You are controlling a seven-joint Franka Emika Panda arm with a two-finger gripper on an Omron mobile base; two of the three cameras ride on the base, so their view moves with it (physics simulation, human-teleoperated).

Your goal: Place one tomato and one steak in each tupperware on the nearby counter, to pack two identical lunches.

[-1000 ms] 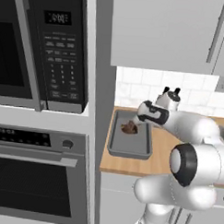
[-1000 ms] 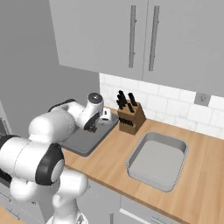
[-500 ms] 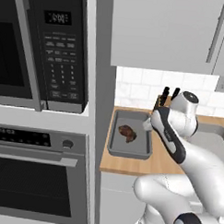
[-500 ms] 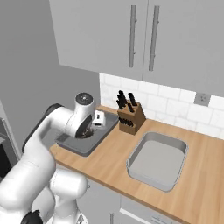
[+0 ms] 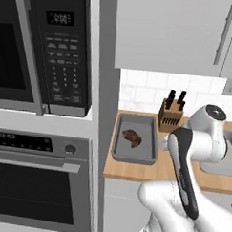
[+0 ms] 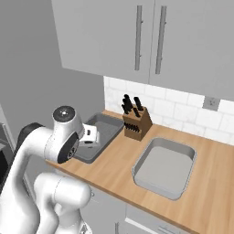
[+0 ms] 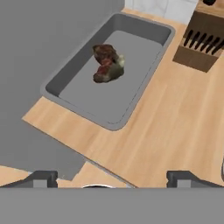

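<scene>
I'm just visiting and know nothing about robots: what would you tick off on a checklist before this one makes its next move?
1. Steak lies inside the left tupperware: ok.
2. Tomato in that same tupperware: not ok, none there yet.
3. Second tupperware, right of the knife block, is filled: not ok, it holds nothing.
4. Hand is open and carries nothing: ok.
5. Hand is apart from the steak, over the counter edge: ok.
6. Where the tomatoes and the second steak are: cannot tell.
</scene>
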